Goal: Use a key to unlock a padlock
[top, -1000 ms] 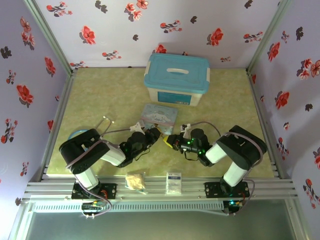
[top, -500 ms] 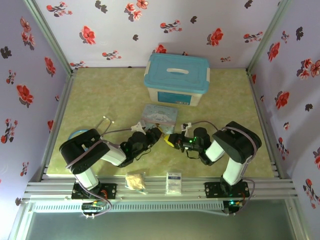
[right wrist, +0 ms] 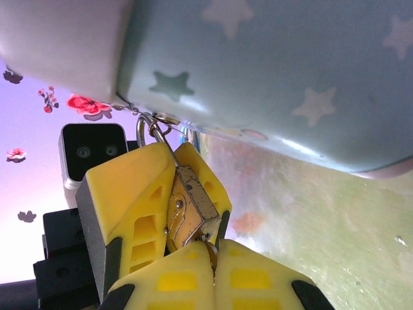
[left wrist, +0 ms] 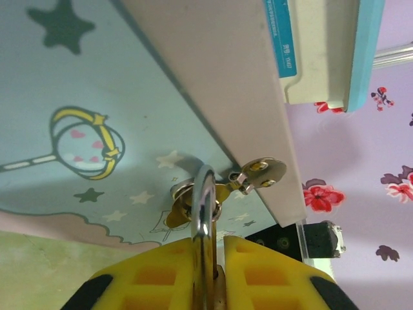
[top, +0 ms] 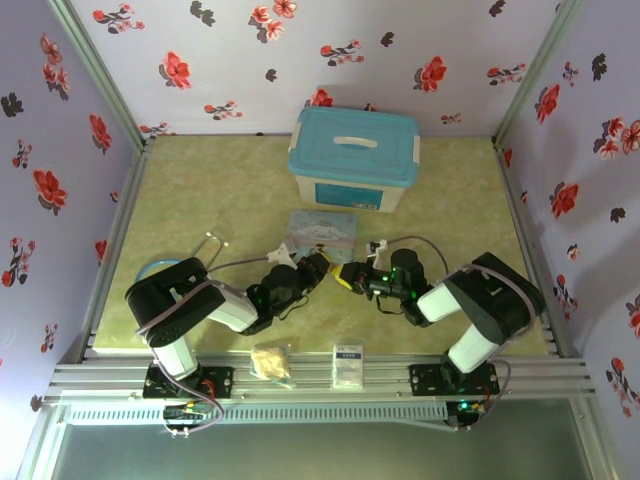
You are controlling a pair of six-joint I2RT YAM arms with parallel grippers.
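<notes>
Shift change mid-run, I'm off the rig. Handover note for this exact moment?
Left hand: shut on the padlock, shackle poking out toward the blue tin.
Right hand: fingers closed at the padlock's base, on the key.
Done: both things gripped and brought together beside the tin.
Left: confirm insertion, turn, free the shackle.

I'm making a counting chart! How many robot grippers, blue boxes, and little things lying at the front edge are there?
Grippers: 2, left gripper, right gripper
Blue boxes: 2, storage box, cartoon tin
Front edge things: 2, beige packet, white card
Total: 6
</notes>
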